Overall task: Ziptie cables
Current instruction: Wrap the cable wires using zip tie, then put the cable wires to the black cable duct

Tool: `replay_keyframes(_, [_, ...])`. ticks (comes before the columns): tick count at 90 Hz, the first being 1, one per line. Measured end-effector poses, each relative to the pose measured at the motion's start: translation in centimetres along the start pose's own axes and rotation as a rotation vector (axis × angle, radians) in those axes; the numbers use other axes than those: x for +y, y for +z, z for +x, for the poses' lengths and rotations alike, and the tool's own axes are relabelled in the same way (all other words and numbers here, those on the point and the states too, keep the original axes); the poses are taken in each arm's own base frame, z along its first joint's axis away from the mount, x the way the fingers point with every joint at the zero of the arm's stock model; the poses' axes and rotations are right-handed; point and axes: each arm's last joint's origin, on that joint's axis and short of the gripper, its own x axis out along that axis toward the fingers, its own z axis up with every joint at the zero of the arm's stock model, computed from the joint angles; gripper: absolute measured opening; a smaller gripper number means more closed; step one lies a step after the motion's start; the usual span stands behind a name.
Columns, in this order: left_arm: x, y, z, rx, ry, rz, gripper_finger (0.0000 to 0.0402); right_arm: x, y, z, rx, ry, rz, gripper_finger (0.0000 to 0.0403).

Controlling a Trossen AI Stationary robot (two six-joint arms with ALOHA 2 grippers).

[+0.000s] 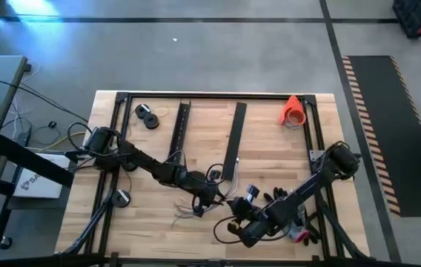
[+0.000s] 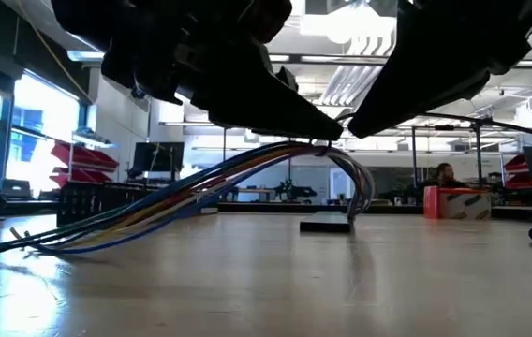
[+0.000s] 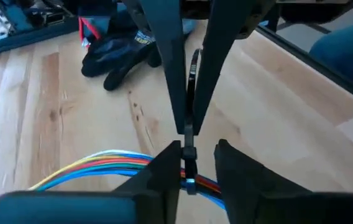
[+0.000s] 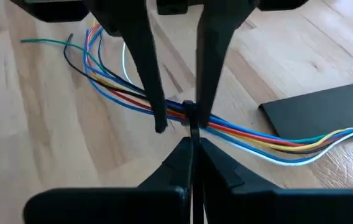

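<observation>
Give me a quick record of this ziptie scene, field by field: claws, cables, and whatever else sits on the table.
Left claw: open, straddling the cables at the ziptie
Right claw: shut on the ziptie's tail, facing the left claw
Cables: coloured bundle, lifted off the table at the tie, ends resting on the wood
Other: two black bars, black glove

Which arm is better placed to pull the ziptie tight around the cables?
Right. The right pincer is shut on the ziptie strap right at the cables, so it could probably just pull. The left pincer is open, its fingers straddling the tie across the bundle.
</observation>
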Motion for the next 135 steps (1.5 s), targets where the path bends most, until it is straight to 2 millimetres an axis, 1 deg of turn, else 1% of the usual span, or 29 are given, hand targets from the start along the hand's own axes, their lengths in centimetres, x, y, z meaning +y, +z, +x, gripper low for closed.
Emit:
replay_keyframes(12, [0.1,0.2,0.0,-0.022,0.011,-0.006,0.0026,0.0,0.0,0.0,-0.001,0.0,0.0,0.0])
replay_keyframes(21, [0.1,0.2,0.0,-0.022,0.011,-0.007,0.0009,0.0,0.0,0.0,-0.001,0.0,0.0,0.0])
replay_keyframes(38, [0.2,0.0,0.0,0.005,0.01,-0.009,0.0006,0.0,0.0,0.0,-0.001,0.0,0.002,0.0])
replay_keyframes(50, [0.2,-0.7,0.0,0.074,0.011,0.007,0.0003,0.1,-0.2,-0.2,0.004,0.007,0.042,0.0])
replay_keyframes(59, [0.1,-1.0,-0.1,0.115,0.007,0.014,0.0002,0.7,-1.0,-1.1,0.028,0.045,0.097,0.0])
replay_keyframes(72, [0.1,-1.3,-0.2,0.12,-0.009,0.019,0.0001,1.8,-2.8,-3.2,0.028,0.09,0.19,0.0])
replay_keyframes(77, [0.3,-2.2,-0.5,0.166,0.008,0.018,0.0001,2.2,-3.6,-4.0,0.064,0.121,0.212,0.0002])
replay_keyframes(82, [0.5,-3.6,-0.5,0.235,0.017,0.01,0.0001,2.5,-4.3,-4.8,0.087,0.141,0.221,0.0002])
replay_keyframes(87, [0.7,-4.1,-0.7,0.25,0.03,-0.002,0.0,2.6,-4.6,-5.2,0.095,0.146,0.225,0.0002])
replay_keyframes(96, [1.0,-3.3,-0.8,0.195,0.052,-0.031,0.0002,2.3,-4.4,-4.8,0.083,0.116,0.245,0.0001])
replay_keyframes(104, [0.9,-3.3,-1.0,0.205,0.047,-0.078,0.0014,2.2,-4.1,-4.5,0.102,0.124,0.254,0.0001])
replay_keyframes(109, [0.8,-2.7,-1.3,0.187,0.045,-0.098,0.0027,2.3,-4.1,-4.5,0.121,0.14,0.254,0.0])
replay_keyframes(115, [0.6,-1.4,-1.9,0.145,0.044,-0.122,0.0048,2.5,-4.0,-4.4,0.132,0.161,0.24,0.0005])
replay_keyframes(126, [0.1,-0.2,-3.4,0.165,0.047,-0.21,0.0088,2.6,-3.9,-4.4,0.151,0.178,0.22,0.0038])
replay_keyframes(135, [0.1,1.4,-5.7,0.177,0.123,-0.332,0.0112,2.6,-3.9,-4.5,0.162,0.183,0.219,0.0082])
